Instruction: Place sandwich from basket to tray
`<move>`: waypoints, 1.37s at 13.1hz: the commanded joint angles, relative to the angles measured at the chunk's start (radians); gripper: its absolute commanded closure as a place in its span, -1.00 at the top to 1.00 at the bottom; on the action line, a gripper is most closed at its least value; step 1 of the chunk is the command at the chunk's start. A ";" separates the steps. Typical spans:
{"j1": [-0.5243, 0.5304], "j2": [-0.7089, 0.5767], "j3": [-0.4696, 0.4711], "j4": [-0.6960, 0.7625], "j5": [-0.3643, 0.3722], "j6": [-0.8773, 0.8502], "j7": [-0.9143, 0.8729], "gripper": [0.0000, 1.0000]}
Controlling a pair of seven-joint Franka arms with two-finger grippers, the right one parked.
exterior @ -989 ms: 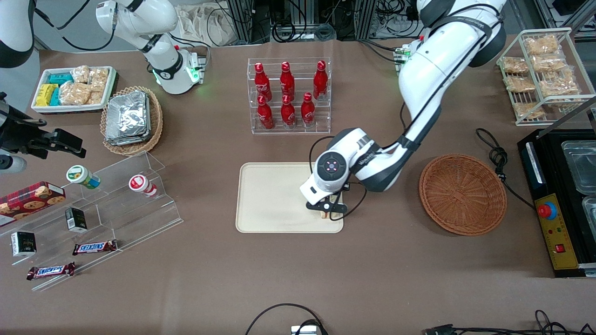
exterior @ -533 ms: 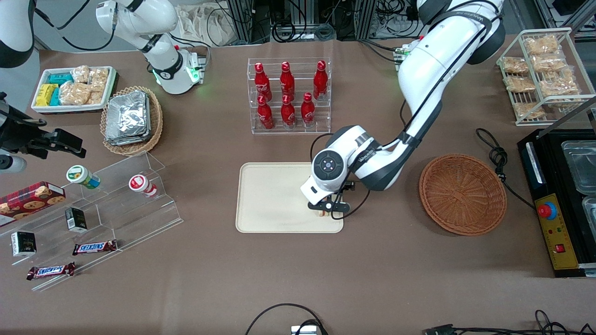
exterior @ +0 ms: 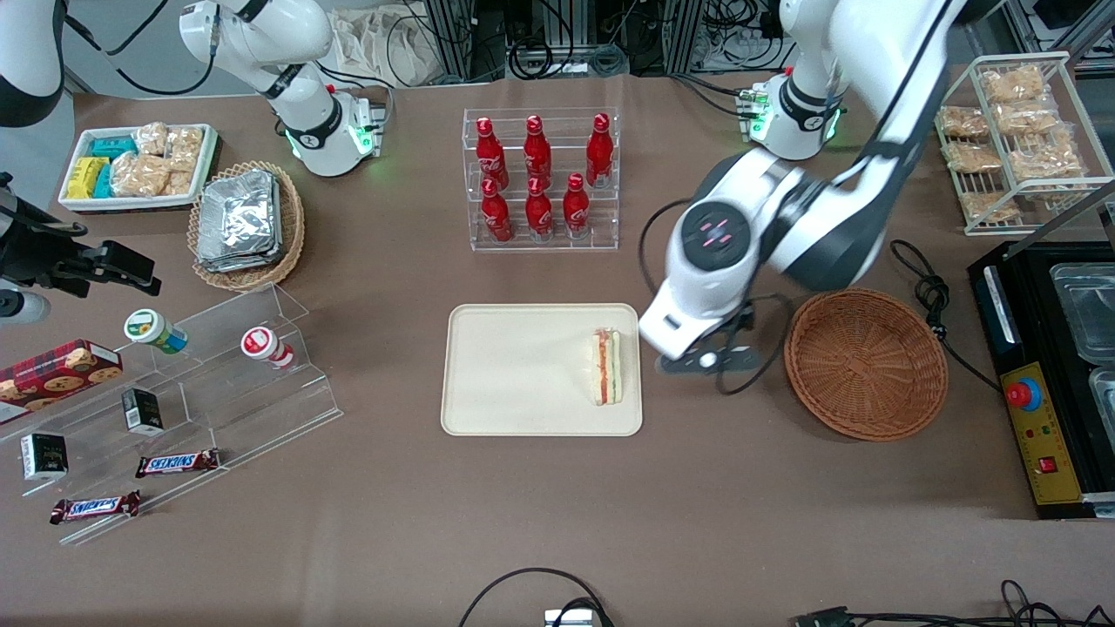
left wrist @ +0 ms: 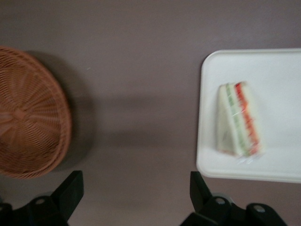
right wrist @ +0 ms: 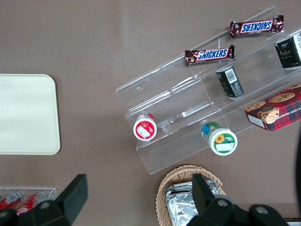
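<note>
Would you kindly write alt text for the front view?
A sandwich lies on the cream tray at its edge nearest the empty wicker basket. The left arm's gripper hangs open over bare table between tray and basket.

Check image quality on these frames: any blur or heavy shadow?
Left wrist view: soft all over, sandwich layers smeared, basket casts a dark shadow on the table; open gripper above bare table between basket and tray. Front view: sharp, evenly lit. Right wrist view: crisp, labels readable.

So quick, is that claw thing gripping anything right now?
Gripper: open and empty, up over the bare table between the tray and the basket. The sandwich lies on the tray.
</note>
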 commanded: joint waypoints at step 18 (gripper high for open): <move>0.373 -0.169 0.007 0.089 -0.189 -0.095 0.409 1.00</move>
